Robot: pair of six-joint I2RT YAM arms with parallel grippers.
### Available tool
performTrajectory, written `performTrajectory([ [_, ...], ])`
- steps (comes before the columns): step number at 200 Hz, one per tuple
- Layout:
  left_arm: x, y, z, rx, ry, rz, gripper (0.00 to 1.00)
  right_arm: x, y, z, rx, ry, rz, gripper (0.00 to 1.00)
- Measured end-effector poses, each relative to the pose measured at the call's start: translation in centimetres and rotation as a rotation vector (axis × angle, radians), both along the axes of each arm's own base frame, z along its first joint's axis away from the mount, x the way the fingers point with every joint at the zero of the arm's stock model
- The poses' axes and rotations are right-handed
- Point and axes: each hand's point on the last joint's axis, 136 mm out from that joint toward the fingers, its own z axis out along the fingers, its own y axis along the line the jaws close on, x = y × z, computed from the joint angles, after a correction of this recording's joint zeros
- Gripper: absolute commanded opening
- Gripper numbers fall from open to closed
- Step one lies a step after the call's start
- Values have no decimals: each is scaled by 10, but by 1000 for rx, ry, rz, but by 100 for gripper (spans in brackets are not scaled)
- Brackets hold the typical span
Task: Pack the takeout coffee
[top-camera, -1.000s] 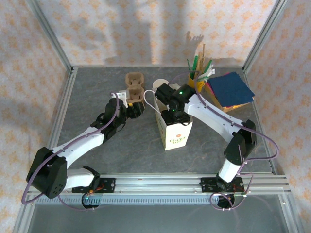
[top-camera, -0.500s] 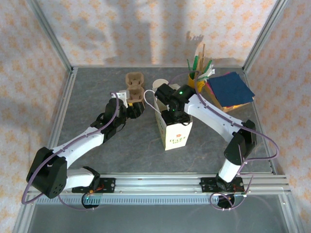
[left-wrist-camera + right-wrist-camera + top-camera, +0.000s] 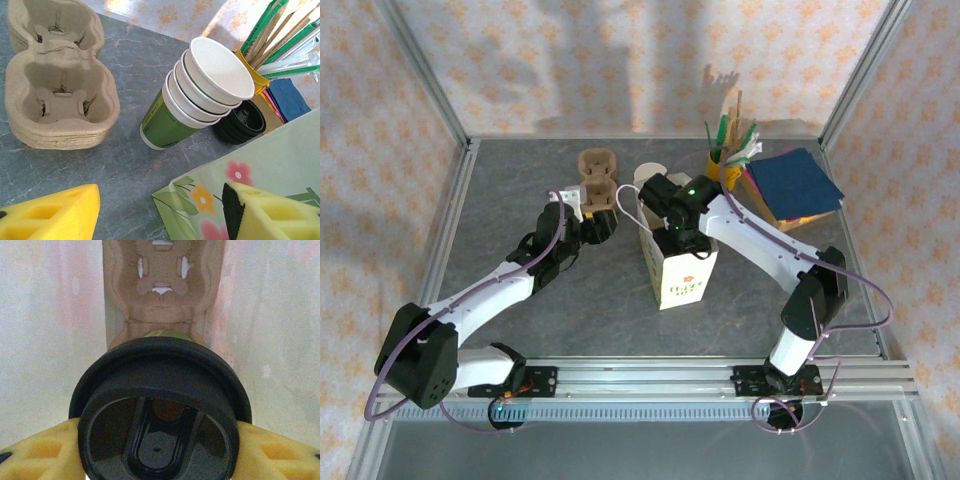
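Fingers (image 3: 35, 452) of our right gripper (image 3: 159, 460) are clamped on either side of the takeout coffee (image 3: 160, 405), squeezing at its lidded top. We're looking straight down inside the paper bag (image 3: 50, 340). The cup is in the bag over a cardboard carrier (image 3: 161, 285) at the bottom, though we can't tell whether it is seated. On the left gripper (image 3: 160, 207), the pads (image 3: 50, 217) are spread wide with nothing between them, just beside the flowered bag. Beyond sit the stack of lidless cups (image 3: 200, 95), the pile of black lids (image 3: 242, 122) and the carrier stack (image 3: 60, 100) on the table (image 3: 130, 170).
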Motion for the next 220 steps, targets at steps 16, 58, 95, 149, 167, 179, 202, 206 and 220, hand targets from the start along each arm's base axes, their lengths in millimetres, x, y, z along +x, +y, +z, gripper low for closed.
performTrajectory([
  [16,0,0,0,0,0,0,68,-1,-1,-2,-5,5,0,30],
  [58,0,0,0,0,0,0,68,-3,-3,-3,-7,8,0,30],
  [95,-1,0,-2,2,3,0,67,-5,-5,-5,-13,15,0,30],
  [149,-3,1,-8,7,15,1,68,-7,-6,-8,-17,24,0,30],
  [167,-3,2,-9,8,17,1,68,-7,-6,-9,-19,26,0,30],
  [179,-3,2,-9,8,17,1,68,-7,-6,-9,-20,27,0,30],
  [202,-3,2,-9,8,17,1,68,-8,-6,-10,-19,30,1,30],
  [206,-3,2,-9,8,17,1,68,-8,-6,-10,-19,30,1,30],
  [220,-3,2,-9,8,17,1,68,-8,-6,-10,-19,30,1,30],
])
